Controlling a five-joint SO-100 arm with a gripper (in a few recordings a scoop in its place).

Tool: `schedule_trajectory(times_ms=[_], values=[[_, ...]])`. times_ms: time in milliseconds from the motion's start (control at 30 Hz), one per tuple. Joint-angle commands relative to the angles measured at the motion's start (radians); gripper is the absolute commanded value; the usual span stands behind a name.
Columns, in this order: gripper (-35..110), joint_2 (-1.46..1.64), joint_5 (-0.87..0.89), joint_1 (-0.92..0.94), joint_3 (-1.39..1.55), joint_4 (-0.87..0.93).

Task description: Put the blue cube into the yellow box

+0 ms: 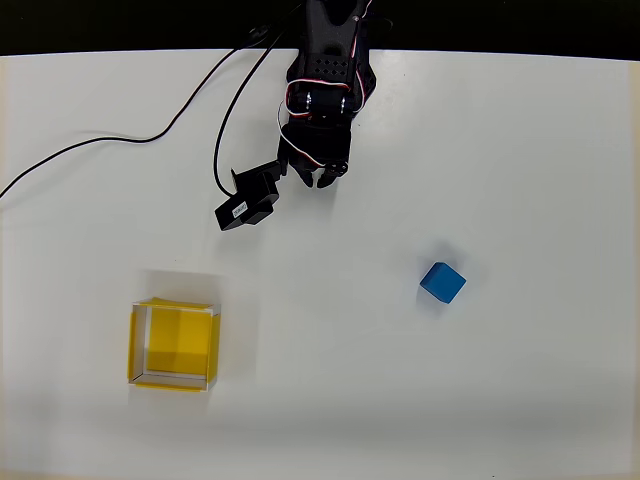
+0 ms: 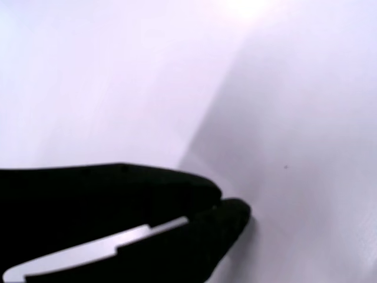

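White tabletop (image 1: 520,150) is seen under the whole scene, with a dark strip along the far edge. In the overhead view the gripper (image 1: 312,178) is held near the arm's base, and in the wrist view its fingertips (image 2: 227,207) are seen pressed together, with nothing between them. The blue cube (image 1: 442,282) is lying free at the right, well apart from the gripper. The yellow box (image 1: 172,345) is placed at the lower left with its open top up, so the cube probably must be reached first
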Motion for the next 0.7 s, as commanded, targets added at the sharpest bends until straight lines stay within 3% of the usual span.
schedule_trajectory(times_ms=[0,400,667], values=[[0,0.026,0.017,0.028,0.026,0.011],[5,0.026,-0.031,0.011,0.026,-0.002],[22,-0.175,-0.026,-0.078,-0.164,-0.379]])
